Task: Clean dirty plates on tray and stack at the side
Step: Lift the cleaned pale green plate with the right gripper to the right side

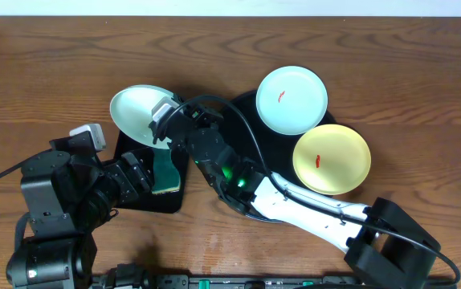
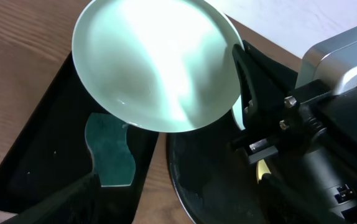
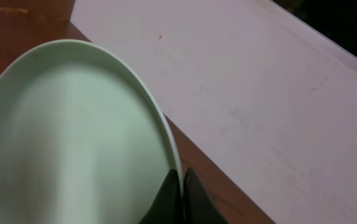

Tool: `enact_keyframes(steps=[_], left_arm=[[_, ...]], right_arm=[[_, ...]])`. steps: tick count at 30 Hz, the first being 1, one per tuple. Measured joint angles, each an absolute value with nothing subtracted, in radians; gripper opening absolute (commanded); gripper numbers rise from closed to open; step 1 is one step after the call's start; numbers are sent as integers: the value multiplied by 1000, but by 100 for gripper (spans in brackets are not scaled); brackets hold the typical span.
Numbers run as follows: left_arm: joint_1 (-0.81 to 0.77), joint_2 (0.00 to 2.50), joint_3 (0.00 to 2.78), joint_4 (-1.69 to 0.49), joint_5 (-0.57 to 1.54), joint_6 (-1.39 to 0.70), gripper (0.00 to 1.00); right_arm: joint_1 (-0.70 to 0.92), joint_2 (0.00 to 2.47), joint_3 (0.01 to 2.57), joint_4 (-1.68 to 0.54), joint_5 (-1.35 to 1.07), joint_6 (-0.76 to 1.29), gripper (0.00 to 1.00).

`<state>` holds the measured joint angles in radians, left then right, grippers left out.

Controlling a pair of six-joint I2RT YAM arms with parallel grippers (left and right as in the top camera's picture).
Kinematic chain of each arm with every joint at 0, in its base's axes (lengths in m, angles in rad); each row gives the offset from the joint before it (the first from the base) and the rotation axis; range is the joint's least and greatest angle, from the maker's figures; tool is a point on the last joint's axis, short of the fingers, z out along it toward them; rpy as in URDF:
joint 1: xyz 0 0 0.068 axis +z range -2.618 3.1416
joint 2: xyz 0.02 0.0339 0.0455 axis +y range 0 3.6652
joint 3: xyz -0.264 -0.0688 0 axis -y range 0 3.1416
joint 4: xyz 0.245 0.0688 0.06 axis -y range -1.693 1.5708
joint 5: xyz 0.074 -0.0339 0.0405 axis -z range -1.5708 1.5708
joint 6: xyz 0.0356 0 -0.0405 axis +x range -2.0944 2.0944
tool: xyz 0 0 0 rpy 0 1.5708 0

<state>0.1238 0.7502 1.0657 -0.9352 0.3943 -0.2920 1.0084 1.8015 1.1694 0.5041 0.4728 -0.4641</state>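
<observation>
Two-arm workstation, listed from the robot's edge of the desk (image 1: 54,64) outward. Nearest, at the lower left of the overhead view, the black left arm reaches toward a rectangular black tray (image 2: 35,143); the left tool (image 1: 146,178) is released, its fingers spread wide and grasping nothing. A green sponge (image 1: 166,172) lies flat on this tray, just beside the left tool. From the lower right, the white-and-black right arm crosses the near rim of the round black tray (image 1: 248,104) and ends at the held mint plate (image 1: 134,112). The right tool (image 3: 180,177) is clenched on this plate, its two dark fingers pinching the rim from either face. The plate is tilted rather than level and hangs over the far end of the rectangular tray, above the sponge and to the left of the round tray; whether its lower edge touches anything cannot be told. Its inner face shows bright glare in the left wrist view, and no red mark can be made out on it. On the round tray sit two further plates: the yellow plate (image 1: 339,160), nearer and to the right, and the second mint plate (image 1: 295,100), farther back, their rims just beside each other. Each carries a small red smear near its centre. Beyond the far edge of the desk runs a white surface (image 3: 259,93).
</observation>
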Motion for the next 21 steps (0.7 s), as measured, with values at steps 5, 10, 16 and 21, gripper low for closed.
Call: enact_keyframes(steps=[5,10,16,21], left_arm=[[124,750,1066,-935,394,-292,80],[124,750,1066,-935,394,-292,80],[124,750,1066,-935,394,-292,80],[124,750,1066,-935,394,-292,81]], right_arm=[[1008,1802,1169,521,473,-479,1],[1008,1802,1170,522,473,-481,1],[1008,1802,1169,522,473,-486,1],[1008,1802,1169,522,473,-496,1]])
